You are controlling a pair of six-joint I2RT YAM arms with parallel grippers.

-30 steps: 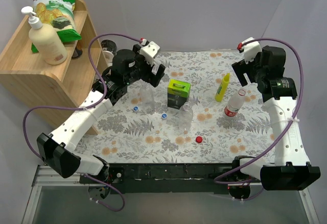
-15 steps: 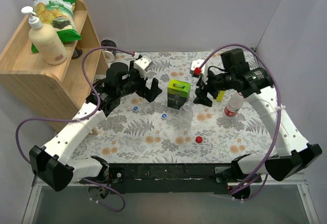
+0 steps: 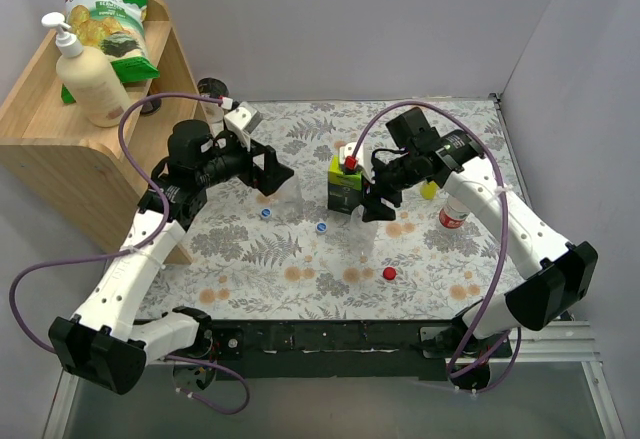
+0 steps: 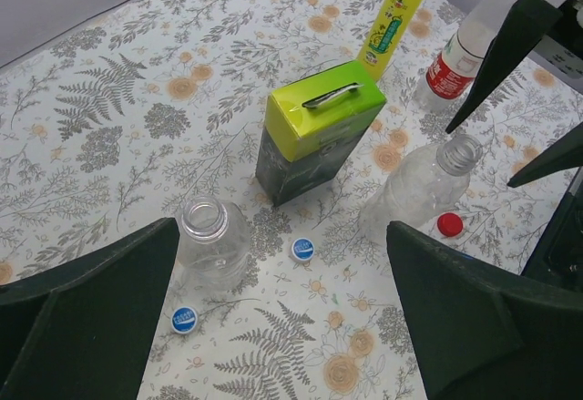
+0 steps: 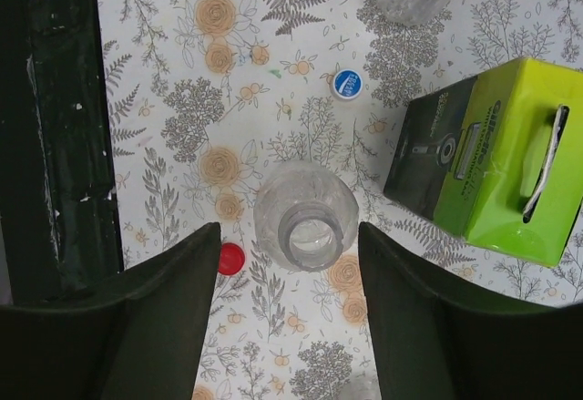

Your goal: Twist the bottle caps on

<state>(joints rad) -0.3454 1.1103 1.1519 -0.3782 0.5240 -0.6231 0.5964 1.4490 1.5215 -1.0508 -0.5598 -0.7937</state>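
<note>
Two clear bottles without caps stand on the flowered mat: one left of the green box, one in front of it. A third bottle with a red-and-white label stands at the right. Two blue caps and a red cap lie loose on the mat. My right gripper hovers open above the middle bottle, whose mouth shows between the fingers with a gap on each side. My left gripper hangs wide open above the left bottle and blue caps, holding nothing.
A green carton stands mid-mat, with a yellow squeeze bottle behind it to the right. At the left a wooden shelf carries a cream pump bottle and a chip bag. The black table rail runs along the near edge.
My right arm swung from the back right corner in over the middle bottle, and its jaws have narrowed. My left arm drew back leftward, jaws still wide.
</note>
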